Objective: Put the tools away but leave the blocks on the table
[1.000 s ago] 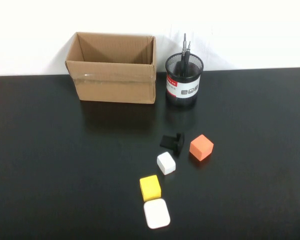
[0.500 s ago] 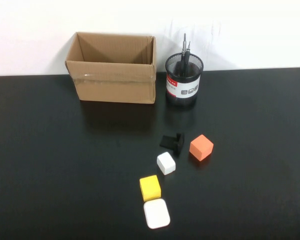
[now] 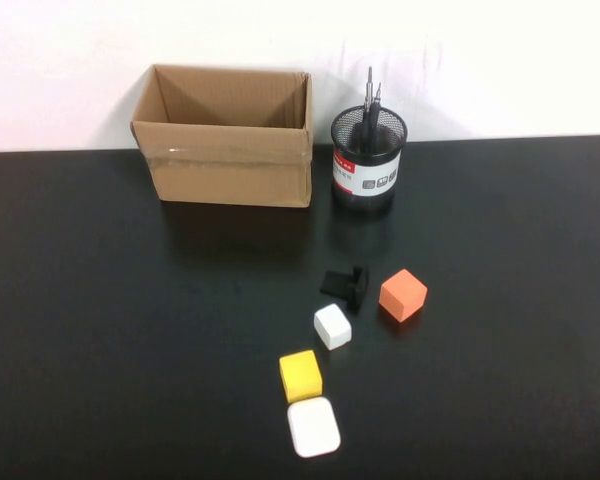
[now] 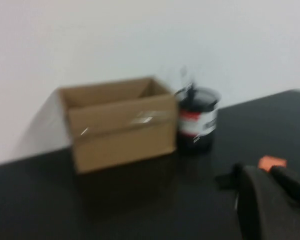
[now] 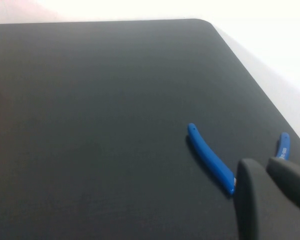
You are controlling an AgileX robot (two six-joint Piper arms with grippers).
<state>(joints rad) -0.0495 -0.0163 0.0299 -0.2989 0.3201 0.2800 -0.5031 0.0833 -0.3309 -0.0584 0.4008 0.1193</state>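
- While the left arm is moving and the right arm is waiting at the near edge of the black matte table (image 3: 100, 300), out of the high view, I am running the left gripper (image 4: 262, 172) and the right gripper (image 5: 262, 165) with fingers pressed together, holding nothing.
- I am judging the step in hand to be a first reach for the stubby black-handled tool (image 3: 345, 283), which is lying mid-table, well apart from either gripper.
- That tool is sitting just beside the orange cube (image 3: 403, 294) and near the small white cube (image 3: 332, 326), so I am planning to open the fingers wide before descending, come straight down and close across the handle, keeping clear of both cubes.
- Nearer my side, the yellow cube (image 3: 300, 375) is touching or almost touching a larger white rounded block (image 3: 313, 427); I am meaning to route the arm around this pair.
- Two thin metal-tipped screwdrivers (image 3: 371, 95) are already standing in the black mesh pen cup (image 3: 367, 170), just beside the open brown cardboard box (image 3: 225, 135) at the far edge.
- On the right wrist camera, a blue-handled tool (image 5: 210, 157) is lying close ahead of the right gripper near the table's corner; I cannot tell its head, which the fingers are hiding.
- No red-handled scissors are showing in any view.
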